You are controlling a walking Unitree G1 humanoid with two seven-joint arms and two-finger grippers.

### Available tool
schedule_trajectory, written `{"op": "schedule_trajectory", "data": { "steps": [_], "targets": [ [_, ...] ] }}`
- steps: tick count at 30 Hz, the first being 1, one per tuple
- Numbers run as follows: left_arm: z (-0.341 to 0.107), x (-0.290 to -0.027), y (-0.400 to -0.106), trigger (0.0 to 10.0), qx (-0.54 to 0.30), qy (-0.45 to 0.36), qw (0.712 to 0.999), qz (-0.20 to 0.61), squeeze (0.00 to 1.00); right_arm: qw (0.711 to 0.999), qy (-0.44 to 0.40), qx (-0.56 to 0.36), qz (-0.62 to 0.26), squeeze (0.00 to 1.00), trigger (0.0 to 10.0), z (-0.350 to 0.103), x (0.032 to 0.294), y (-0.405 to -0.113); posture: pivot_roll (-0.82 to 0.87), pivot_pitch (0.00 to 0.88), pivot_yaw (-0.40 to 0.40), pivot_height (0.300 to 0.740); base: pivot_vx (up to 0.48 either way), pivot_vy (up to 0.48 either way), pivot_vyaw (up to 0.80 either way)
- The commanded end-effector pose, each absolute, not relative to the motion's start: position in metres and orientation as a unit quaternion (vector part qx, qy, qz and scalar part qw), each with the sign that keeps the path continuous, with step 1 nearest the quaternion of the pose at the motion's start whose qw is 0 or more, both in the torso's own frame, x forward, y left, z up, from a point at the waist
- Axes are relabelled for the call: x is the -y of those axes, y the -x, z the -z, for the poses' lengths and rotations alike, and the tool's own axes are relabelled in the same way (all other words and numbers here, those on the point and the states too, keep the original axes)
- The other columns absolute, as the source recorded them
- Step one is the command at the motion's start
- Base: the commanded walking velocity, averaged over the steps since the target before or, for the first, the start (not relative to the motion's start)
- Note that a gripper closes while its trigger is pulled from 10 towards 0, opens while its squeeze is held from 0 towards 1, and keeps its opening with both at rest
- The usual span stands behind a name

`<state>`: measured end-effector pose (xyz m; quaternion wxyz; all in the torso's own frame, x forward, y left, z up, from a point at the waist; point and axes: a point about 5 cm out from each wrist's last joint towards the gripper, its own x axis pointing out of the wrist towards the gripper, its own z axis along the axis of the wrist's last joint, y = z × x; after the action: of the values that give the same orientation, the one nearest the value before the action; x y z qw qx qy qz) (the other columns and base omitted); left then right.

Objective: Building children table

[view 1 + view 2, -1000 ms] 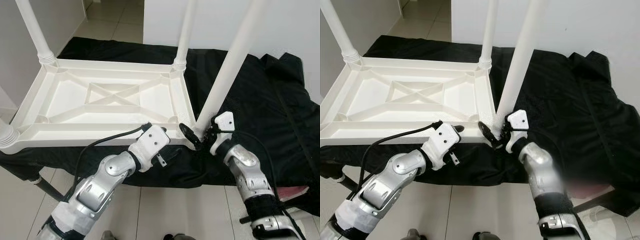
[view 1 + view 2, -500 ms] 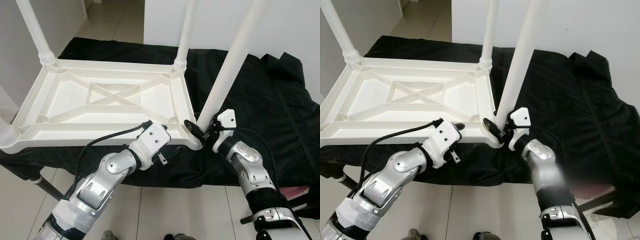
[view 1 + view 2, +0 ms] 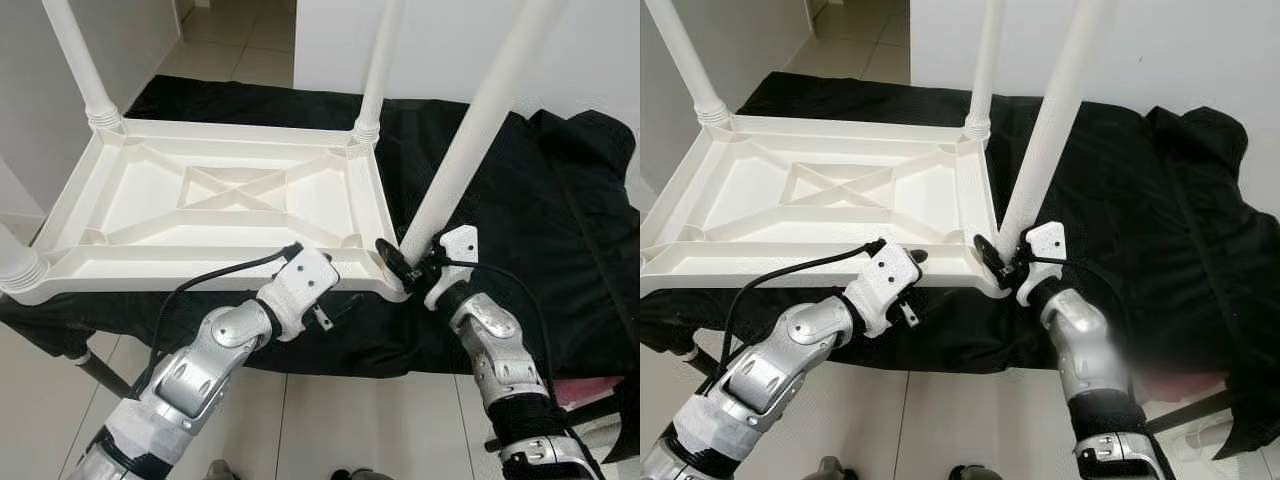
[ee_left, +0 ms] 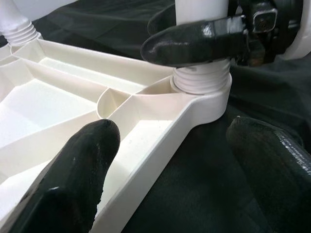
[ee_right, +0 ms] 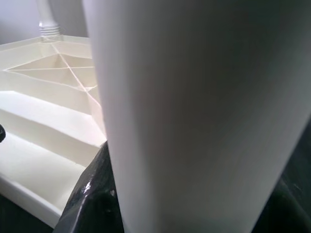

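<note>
An upturned white children's table lies on a black cloth, legs pointing up. The right claw grips the near-corner leg at its threaded base, while the left claw spreads open around the tabletop's near edge.

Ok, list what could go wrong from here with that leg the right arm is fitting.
1. The long white plastic leg stands upright in its corner socket like the other legs; turning it askew may cross-thread it.
2. The right gripper clamps it only at its base, so the tall top could sway.
3. The upturned white plastic tabletop rests on loose black cloth; the left gripper sits open around its rim, so it might slide.
</note>
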<state>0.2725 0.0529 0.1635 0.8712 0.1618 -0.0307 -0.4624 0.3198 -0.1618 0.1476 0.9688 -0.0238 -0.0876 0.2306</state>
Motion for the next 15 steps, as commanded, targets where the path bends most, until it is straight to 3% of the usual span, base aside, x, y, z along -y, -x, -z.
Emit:
{"op": "schedule_trajectory", "data": {
  "steps": [1, 15],
  "targets": [
    [-0.162, -0.05, -0.269, 10.0, 0.028, -0.166, 0.85, 0.5, 0.0, 0.981, 0.022, 0.047, -0.188, 0.0, 10.0, -0.131, 0.164, -0.314, -0.02, 0.105, -0.027, 0.74, 0.0, 0.0, 0.0],
    [-0.16, -0.057, -0.268, 10.0, 0.024, -0.17, 0.855, 0.489, 0.0, 0.996, -0.028, 0.047, -0.071, 0.0, 10.0, -0.131, 0.138, -0.297, 0.0, 0.108, -0.047, 0.74, 0.0, 0.0, 0.0]
  ]
}}
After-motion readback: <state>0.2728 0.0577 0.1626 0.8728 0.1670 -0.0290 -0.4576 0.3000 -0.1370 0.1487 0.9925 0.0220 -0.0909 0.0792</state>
